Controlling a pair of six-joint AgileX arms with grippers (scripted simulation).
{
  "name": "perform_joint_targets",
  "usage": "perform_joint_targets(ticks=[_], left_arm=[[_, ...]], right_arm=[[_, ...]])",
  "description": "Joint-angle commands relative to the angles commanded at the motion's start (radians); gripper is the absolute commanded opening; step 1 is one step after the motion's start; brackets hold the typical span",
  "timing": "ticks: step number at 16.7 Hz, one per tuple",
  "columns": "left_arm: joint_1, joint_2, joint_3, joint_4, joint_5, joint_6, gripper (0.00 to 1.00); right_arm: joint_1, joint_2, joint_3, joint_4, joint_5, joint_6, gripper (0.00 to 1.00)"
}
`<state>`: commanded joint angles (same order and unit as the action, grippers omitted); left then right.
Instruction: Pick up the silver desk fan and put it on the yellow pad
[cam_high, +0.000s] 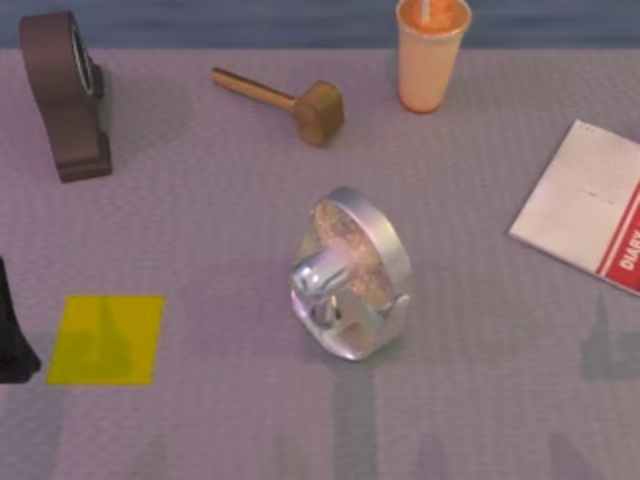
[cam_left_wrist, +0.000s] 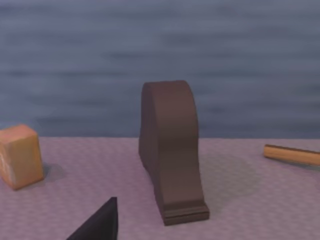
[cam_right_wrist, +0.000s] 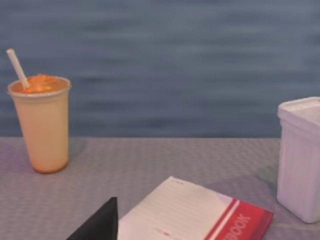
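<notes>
The silver desk fan (cam_high: 350, 275) stands near the middle of the table in the top view, a chrome ring with its motor hub pointing toward the front left. The yellow pad (cam_high: 108, 338) lies flat at the front left, bare. My left gripper (cam_high: 10, 335) is parked at the table's left edge, just left of the pad; one dark fingertip (cam_left_wrist: 102, 222) shows in its wrist view, holding nothing. My right arm is outside the top view; its wrist view shows one dark fingertip (cam_right_wrist: 102, 222) near the diary, holding nothing. Neither wrist view shows the fan.
A brown mantel clock (cam_high: 65, 95) stands back left, a wooden mallet (cam_high: 290, 100) back centre, an orange drink cup (cam_high: 432, 50) with a straw back right. A white-and-red diary (cam_high: 585, 205) lies at the right. A white ribbed container (cam_right_wrist: 300, 155) and an orange block (cam_left_wrist: 19, 155) sit farther out.
</notes>
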<state>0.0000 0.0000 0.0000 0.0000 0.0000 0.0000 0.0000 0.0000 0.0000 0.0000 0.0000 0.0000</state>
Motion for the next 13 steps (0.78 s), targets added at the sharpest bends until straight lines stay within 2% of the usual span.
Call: perform_joint_targets(ticks=[6, 9, 13], left_arm=[[-0.026, 0.068, 0.074, -0.068, 0.005, -0.020, 1.00], [-0.070, 0.194, 0.215, -0.181, 0.011, -0.064, 1.00], [-0.153, 0.441, 0.510, -0.376, 0.023, -0.165, 1.00]], right_arm=[[0.000, 0.000, 0.000, 0.000, 0.000, 0.000, 1.00], [0.000, 0.000, 0.000, 0.000, 0.000, 0.000, 1.00], [0.000, 0.000, 0.000, 0.000, 0.000, 0.000, 1.00]])
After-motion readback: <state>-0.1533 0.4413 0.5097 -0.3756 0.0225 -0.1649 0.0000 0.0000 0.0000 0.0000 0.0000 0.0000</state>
